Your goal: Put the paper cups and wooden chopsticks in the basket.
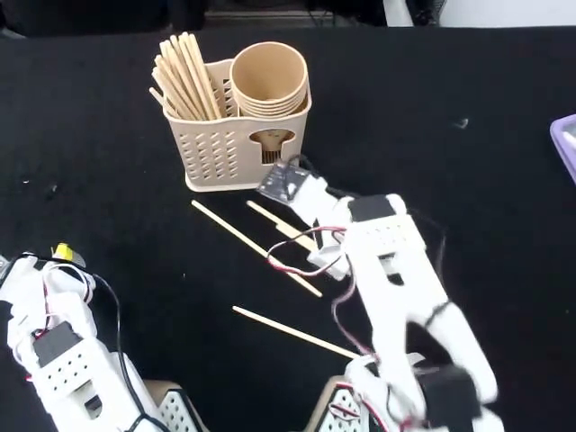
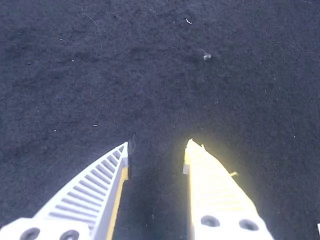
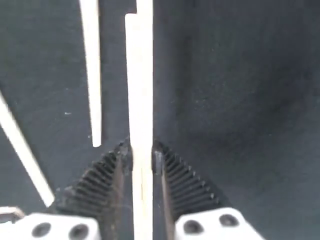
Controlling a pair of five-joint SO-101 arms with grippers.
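Black table [image 1: 504,180]: right pincer [image 3: 142,151] clamps chopsticks [image 3: 141,75] near the basket [image 1: 220,153].

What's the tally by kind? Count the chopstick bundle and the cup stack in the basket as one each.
Basket: 1
Paper cup stack: 1
Chopstick bundle in the basket: 1
Loose chopsticks: 4, two side by side in the right end effector
Total: 7
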